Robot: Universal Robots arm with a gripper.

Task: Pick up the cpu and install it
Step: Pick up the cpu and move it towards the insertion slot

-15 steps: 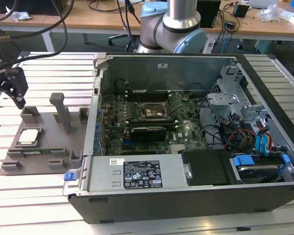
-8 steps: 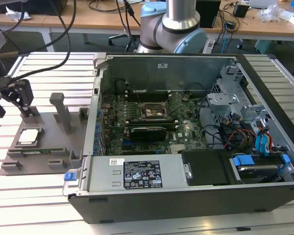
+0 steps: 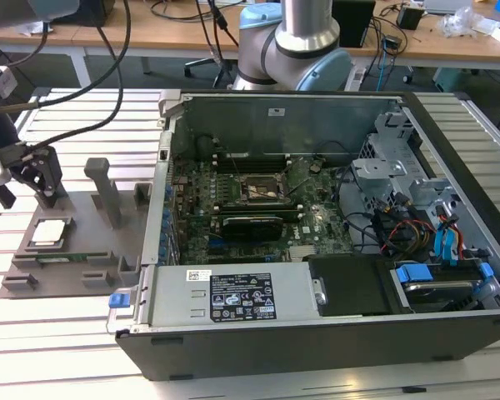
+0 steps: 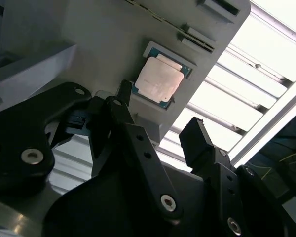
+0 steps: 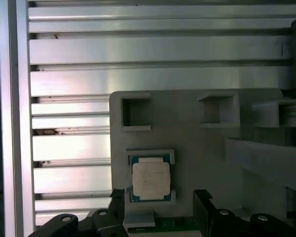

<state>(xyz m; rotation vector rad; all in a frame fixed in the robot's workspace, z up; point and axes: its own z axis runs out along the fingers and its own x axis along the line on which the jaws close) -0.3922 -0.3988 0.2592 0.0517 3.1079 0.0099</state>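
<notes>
The cpu (image 3: 50,232), a small square chip with a pale metal top, lies flat in a recess of the grey fixture plate (image 3: 83,218) at the exterior view's left. Both wrist views show the cpu (image 4: 159,81) (image 5: 150,179) seated in its green-edged pocket. My gripper (image 3: 29,196) hangs just above the plate, close over the chip. Its black fingers (image 4: 195,134) stand wide apart, and the gripper (image 4: 160,114) (image 5: 160,197) is open with nothing between them. The dark socket (image 3: 262,190) sits on the motherboard inside the open computer case (image 3: 233,342).
Grey upright posts (image 3: 107,190) rise from the fixture plate beside the chip. A thin green memory stick (image 3: 57,259) lies in a slot near the plate's front. The table is slatted aluminium (image 5: 138,49). Cables and blue drive brackets (image 3: 446,242) crowd the case's right side.
</notes>
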